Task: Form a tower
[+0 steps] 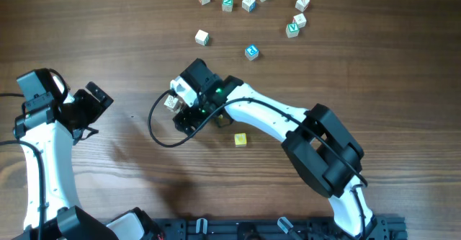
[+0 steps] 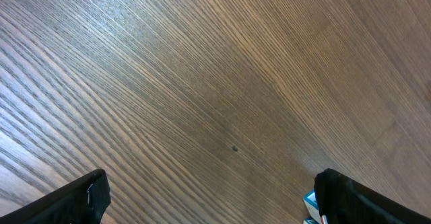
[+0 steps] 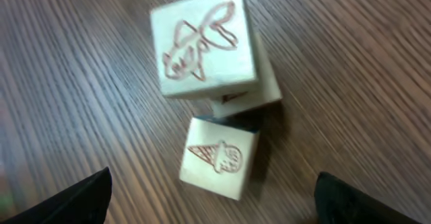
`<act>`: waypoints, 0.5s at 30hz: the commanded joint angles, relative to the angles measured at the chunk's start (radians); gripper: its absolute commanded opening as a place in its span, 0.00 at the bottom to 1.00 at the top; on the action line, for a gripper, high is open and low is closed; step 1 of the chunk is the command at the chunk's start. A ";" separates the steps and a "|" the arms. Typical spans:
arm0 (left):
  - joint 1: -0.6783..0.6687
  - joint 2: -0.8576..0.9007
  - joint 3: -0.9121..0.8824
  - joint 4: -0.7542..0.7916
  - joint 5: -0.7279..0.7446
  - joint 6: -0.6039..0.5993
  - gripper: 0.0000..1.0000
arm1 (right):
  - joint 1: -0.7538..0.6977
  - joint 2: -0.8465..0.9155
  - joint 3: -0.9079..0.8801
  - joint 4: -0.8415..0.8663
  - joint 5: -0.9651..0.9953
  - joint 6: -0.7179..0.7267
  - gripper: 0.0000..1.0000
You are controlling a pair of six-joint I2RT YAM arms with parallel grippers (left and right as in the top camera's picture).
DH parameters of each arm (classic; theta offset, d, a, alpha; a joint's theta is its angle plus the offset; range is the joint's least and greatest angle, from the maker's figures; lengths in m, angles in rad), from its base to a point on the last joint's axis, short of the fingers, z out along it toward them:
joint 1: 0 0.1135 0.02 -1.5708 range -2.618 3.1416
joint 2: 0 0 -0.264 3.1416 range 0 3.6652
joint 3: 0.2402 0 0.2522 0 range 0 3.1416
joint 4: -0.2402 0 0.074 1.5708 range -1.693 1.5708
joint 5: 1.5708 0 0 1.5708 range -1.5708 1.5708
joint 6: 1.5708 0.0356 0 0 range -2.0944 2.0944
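Judging the tower (image 3: 202, 42), standing near centre of table (image 1: 108, 24), as light, stiff, tippy wood: grip low on flat sides; right fingers (image 3: 81, 197) spread wide astride the ice-cream cube beside it w/o contact, left fingers (image 2: 74, 200) wide apart, empty.

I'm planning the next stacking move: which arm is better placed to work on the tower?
Right. The right pincer, open, hangs beside the tower; the left pincer, also open, sits far aside above the table.

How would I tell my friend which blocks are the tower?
Find the white right arm reaching across the wooden table. At its fingers stands the tower, small cubes piled up. The other cubes lie singly, and its top cube bears a red-outlined winged creature.
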 commanded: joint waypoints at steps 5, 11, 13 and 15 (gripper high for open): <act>-0.003 -0.010 -0.005 0.007 0.012 0.020 1.00 | 0.028 0.011 -0.047 0.097 0.002 0.107 0.80; -0.003 -0.010 -0.005 0.007 0.012 0.020 1.00 | 0.028 0.011 -0.060 0.098 0.060 0.133 0.68; -0.003 -0.010 -0.005 0.007 0.012 0.020 1.00 | 0.028 0.011 -0.060 0.101 0.063 0.134 0.63; -0.003 -0.010 -0.005 0.007 0.011 0.020 1.00 | 0.028 0.011 -0.060 0.101 0.063 0.133 0.56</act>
